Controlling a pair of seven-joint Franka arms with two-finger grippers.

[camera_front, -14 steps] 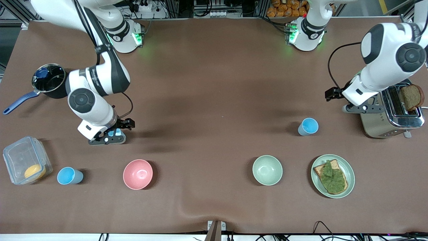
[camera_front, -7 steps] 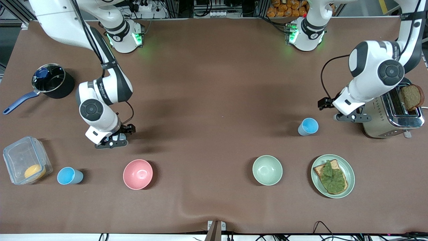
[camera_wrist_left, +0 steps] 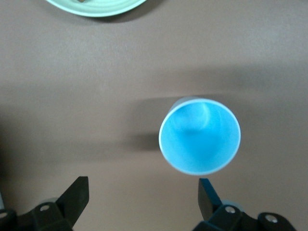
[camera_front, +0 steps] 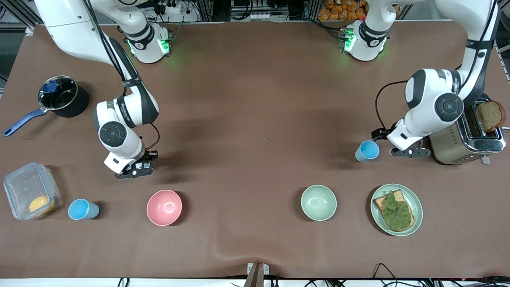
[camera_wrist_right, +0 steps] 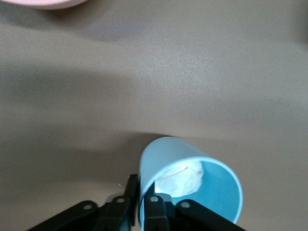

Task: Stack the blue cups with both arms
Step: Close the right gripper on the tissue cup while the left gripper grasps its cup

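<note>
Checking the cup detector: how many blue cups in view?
3 blue cups: one in the right pincer, one beside the clear container, one by the open left pincer, near the toaster.

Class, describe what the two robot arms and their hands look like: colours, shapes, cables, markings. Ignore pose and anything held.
The left arm and right arm are glossy white jointed tubes with round dark-grey joint caps. A black cable loops beside each wrist, and green lights glow at both bases. The left hand and right hand are black, each with two slim fingers.
</note>
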